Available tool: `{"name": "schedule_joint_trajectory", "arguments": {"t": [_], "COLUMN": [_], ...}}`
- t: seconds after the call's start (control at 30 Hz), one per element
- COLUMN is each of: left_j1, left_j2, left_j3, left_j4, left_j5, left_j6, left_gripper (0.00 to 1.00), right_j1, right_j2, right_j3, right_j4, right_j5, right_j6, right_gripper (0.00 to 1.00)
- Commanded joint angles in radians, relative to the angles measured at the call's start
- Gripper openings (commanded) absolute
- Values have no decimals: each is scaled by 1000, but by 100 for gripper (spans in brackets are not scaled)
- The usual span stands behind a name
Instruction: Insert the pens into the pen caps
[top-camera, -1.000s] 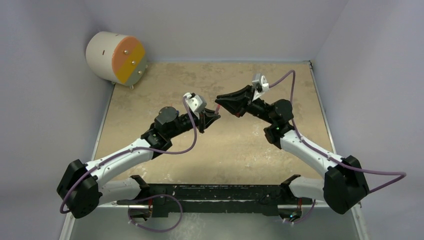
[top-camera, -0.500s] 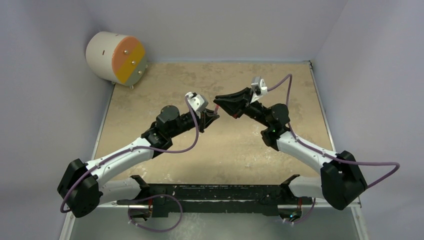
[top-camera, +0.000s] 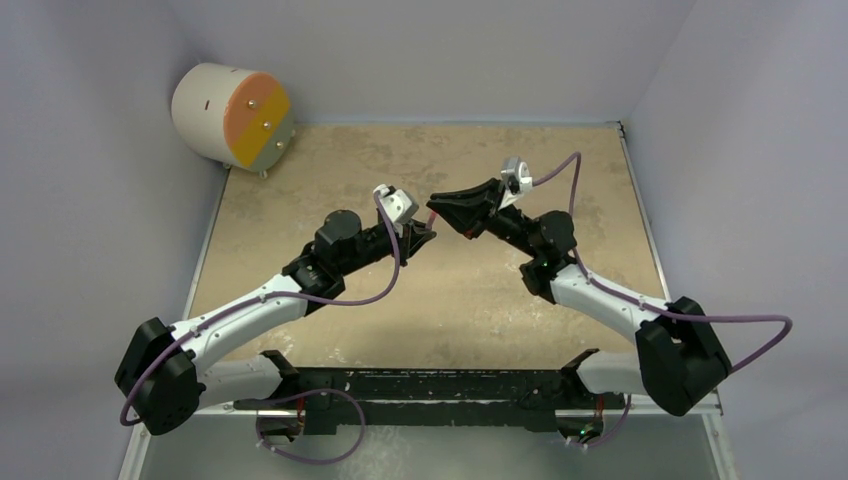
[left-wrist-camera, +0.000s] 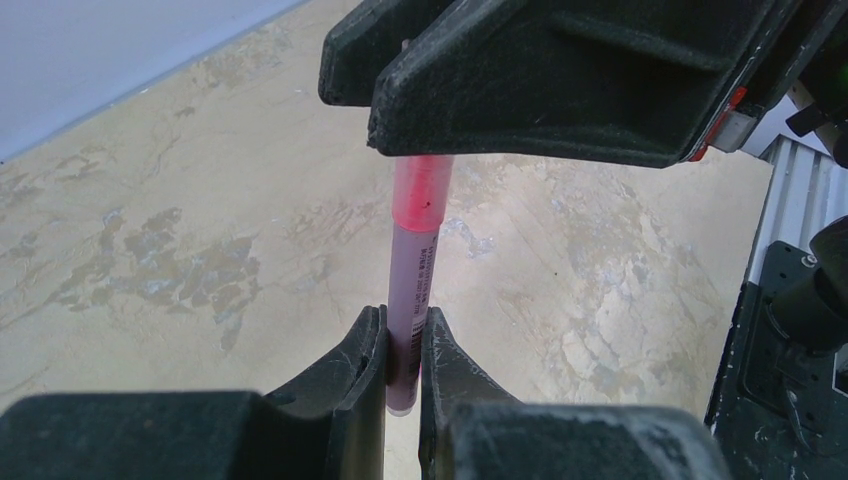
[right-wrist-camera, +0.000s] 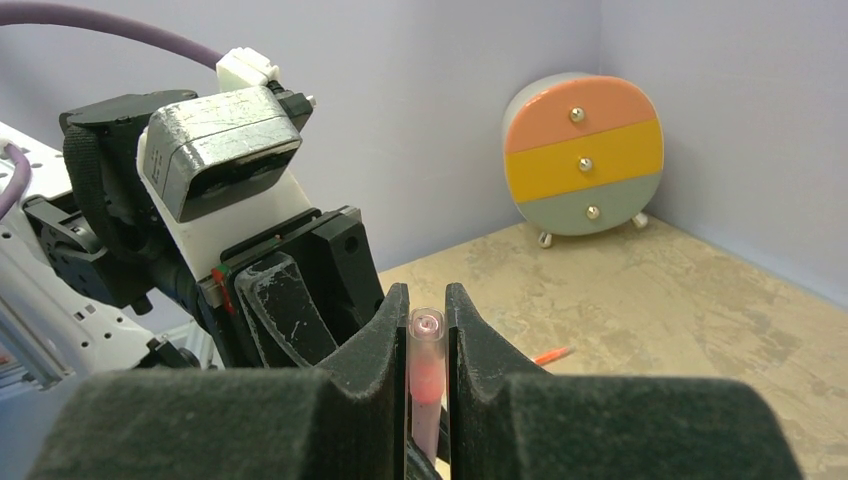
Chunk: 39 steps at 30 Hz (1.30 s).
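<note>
Above the middle of the table, my left gripper (top-camera: 424, 233) is shut on the lower end of a pinkish-mauve pen (left-wrist-camera: 411, 275). In the left wrist view the fingertips of that gripper (left-wrist-camera: 403, 322) pinch the pen from both sides. The pen's far end sits inside a pinkish-red pen cap (left-wrist-camera: 422, 188). My right gripper (top-camera: 438, 208) is shut on that cap, tip to tip with the left one. The right wrist view shows the cap (right-wrist-camera: 428, 345) end-on between the jaws of the right gripper (right-wrist-camera: 428, 300). An orange-red pen (right-wrist-camera: 551, 354) lies on the table beyond. The other pens and caps are out of view.
A round drawer unit (top-camera: 232, 115) with orange, yellow and grey fronts stands at the table's back left corner, and the right wrist view shows this drawer unit (right-wrist-camera: 583, 155) against the wall. A black rail (top-camera: 430, 385) runs along the near edge between the arm bases.
The right arm's wrist and elbow have shifted slightly to the left. Both grippers keep their hold, and the pen and cap stay joined at the same spot.
</note>
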Motion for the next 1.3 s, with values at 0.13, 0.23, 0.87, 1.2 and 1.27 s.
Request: {"name": "schedule_joint_trajectory", "arguments": {"t": [0.13,0.23,0.87,1.2,1.27], "left_j1": [16,16,16,15,16], "left_j2": [-61,-63,-96,-125,-125], "left_j3": [89,53,60,47,45], "left_j4": [595,593,405,372,372], "left_j5": [-122,-117,33,0,-1], "left_j6": [-19,-30,-18,-18,-15], "left_gripper": [0,0,10,26,27], "right_j1": [73,73,71,68,68], "right_j2": [-6,-32,-38,-35,-35], "right_j3": [-42,8,80,87,84], "right_j4": [-463,-525,-588,-597,-598], "right_j5": [-162,-144,-130,-120,-116], "right_j6": [-65,-104,-139,-156,-156], "right_gripper": [0,0,0,0,0]}}
